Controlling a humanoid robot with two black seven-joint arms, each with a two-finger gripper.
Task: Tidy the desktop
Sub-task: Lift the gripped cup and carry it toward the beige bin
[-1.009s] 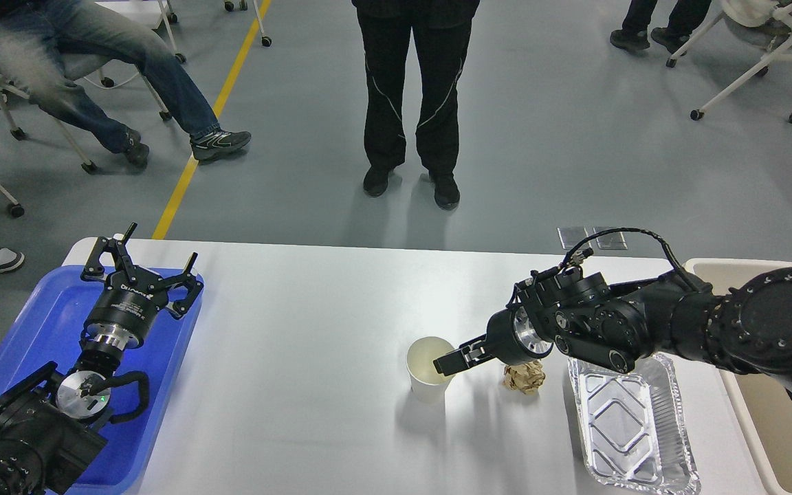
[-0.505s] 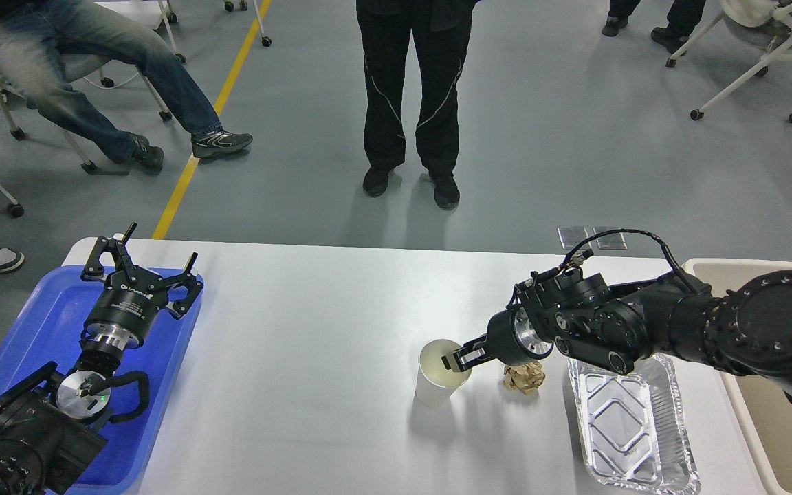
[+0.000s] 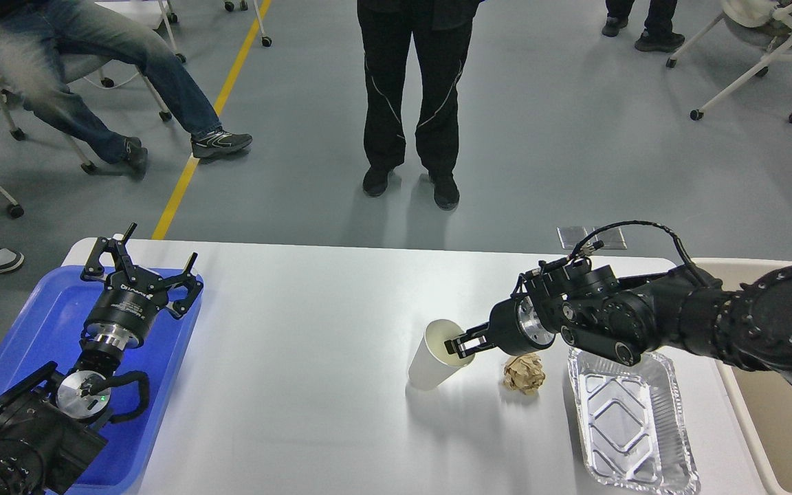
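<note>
The white desktop (image 3: 300, 344) fills the lower half of the head view. A white paper cup (image 3: 432, 357) is near its middle right, tilted and lifted off the surface. My right gripper (image 3: 456, 343) is shut on the cup's rim, one finger inside it. A crumpled brown paper ball (image 3: 524, 373) lies just right of the cup. An empty foil tray (image 3: 633, 419) lies further right. My left gripper (image 3: 140, 258) is open and empty above the blue tray (image 3: 38, 330) at the left edge.
A beige bin (image 3: 774, 419) stands off the desk's right edge. A person in black stands on the floor (image 3: 575, 137) beyond the far edge. Seated people and wheeled chairs are at the back left and right.
My right gripper closed on the cup's rim, then lifted and tilted the cup, moving it slightly up and right. The left arm has not moved.
</note>
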